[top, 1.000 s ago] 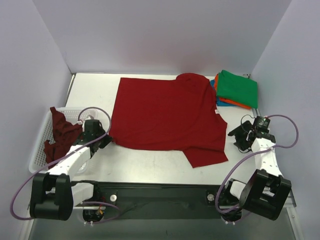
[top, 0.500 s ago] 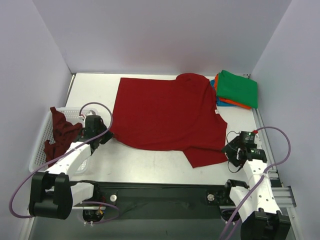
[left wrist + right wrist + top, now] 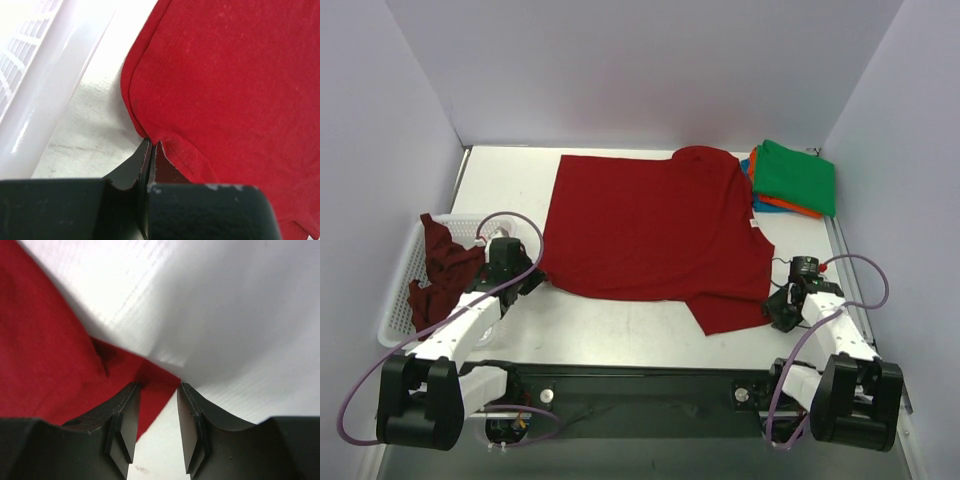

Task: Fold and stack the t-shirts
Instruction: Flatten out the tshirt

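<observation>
The red t-shirt [image 3: 650, 235] is lying spread flat across the middle of the table [image 3: 620, 335], its near-right flap pointing toward me. I am pinching its near-left hem corner in the left gripper [image 3: 151, 146]: the jaws are closed tight on a small pucker of cloth, just beside the white basket [image 3: 395, 300].

What is changing is on the other side. A second ago the right arm was raised just beside the shirt's right side. Now I am bringing the right gripper [image 3: 157, 390] down onto the near-right corner. Its jaws are standing apart and straddling the corner's tip. The left finger [image 3: 127, 412] is touching the cloth, while bare table is showing by the right one. They are narrowing but are not gripping anything yet.

I judge this to mean the fold is about to begin. Once that corner is caught I am holding both near corners and can carry the near edge toward the far one. The risk is that the tip is slipping out as the jaws close, since so little cloth is lying between them.

Further out, the folded green t-shirt [image 3: 795, 175] is resting on the orange one [image 3: 778, 204] at the far right, waiting as the stack. The maroon t-shirt [image 3: 445, 270] is hanging crumpled in the basket.
</observation>
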`<state>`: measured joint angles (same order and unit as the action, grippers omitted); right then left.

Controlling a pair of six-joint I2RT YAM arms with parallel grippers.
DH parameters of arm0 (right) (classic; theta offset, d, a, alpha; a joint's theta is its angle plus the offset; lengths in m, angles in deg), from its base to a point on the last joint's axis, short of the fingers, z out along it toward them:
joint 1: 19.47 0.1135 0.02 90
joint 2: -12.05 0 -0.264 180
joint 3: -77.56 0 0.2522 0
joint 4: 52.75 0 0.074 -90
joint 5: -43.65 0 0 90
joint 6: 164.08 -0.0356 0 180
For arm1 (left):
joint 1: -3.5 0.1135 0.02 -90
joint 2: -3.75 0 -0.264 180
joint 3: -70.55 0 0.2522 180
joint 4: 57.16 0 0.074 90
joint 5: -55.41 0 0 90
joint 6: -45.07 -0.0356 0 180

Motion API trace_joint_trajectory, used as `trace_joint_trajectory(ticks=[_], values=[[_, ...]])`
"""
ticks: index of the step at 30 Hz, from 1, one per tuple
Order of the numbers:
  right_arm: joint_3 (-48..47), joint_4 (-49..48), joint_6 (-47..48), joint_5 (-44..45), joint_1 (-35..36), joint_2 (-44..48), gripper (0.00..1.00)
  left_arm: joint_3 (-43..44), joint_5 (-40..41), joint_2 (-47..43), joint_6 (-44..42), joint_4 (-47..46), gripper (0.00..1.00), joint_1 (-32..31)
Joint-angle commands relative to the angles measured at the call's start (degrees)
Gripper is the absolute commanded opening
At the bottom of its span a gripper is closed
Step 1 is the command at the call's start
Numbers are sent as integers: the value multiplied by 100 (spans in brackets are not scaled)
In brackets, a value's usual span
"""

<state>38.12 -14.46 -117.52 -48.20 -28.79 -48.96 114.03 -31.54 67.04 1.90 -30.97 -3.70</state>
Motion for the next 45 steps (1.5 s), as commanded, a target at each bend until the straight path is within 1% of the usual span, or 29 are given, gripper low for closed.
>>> trace_joint_trajectory(ticks=[1,4,5,7,8,9,13,14,16,17,19,22,27,33,37,40,41,42,43,45], values=[[-104,-369,238,414,-113,-393,36,-10,47,-167,37,-65,0,-9],[-245,-397,380,325,-140,-701,35,-36,73,-220,11,5,0,-9],[-263,-414,398,299,-131,-771,33,-36,90,-246,2,32,0,-9],[-237,-441,433,229,-131,-763,21,-62,134,-290,2,58,0,-18],[-219,-441,424,72,-131,-702,4,-71,161,-291,-7,76,0,-9],[-202,-423,433,-17,-131,-649,0,-80,187,-299,2,102,0,-9],[-166,-99,451,-491,-140,-79,0,-62,424,-343,-112,234,0,-9],[-227,24,468,-675,-140,305,0,-71,468,-343,-113,312,0,-18],[-298,375,468,-851,-123,729,0,-89,600,-352,-156,357,0,-27],[-411,490,442,-992,-131,1123,0,-97,635,-361,-148,392,0,-18],[-544,894,389,-1072,-114,1651,0,-106,714,-352,-148,479,0,-18],[-772,1342,345,-1230,-105,2205,0,-89,863,-422,-139,637,0,-36],[-1159,1949,328,-1344,-114,2717,0,-18,987,-651,-183,902,0,-44],[-1344,2502,292,-1406,-105,3209,0,8,1040,-844,-192,1209,0,-62],[-1563,2925,266,-1214,-114,3744,0,-176,1136,-1037,-174,1350,0,-141],[-1695,3180,257,-1143,-105,3921,0,-264,1171,-1099,-183,1403,0,-150],[-1765,3224,240,-1125,-105,3930,0,-317,1172,-1108,-209,1394,5,-159],[-1801,3242,248,-1125,-114,3922,0,-343,1198,-1117,-218,1403,14,-167],[-1810,3224,240,-1125,-105,3887,0,-370,1198,-1134,-218,1403,29,-168],[-1845,3216,231,-1116,-105,3808,0,-414,1207,-1204,-235,1394,37,-202]])
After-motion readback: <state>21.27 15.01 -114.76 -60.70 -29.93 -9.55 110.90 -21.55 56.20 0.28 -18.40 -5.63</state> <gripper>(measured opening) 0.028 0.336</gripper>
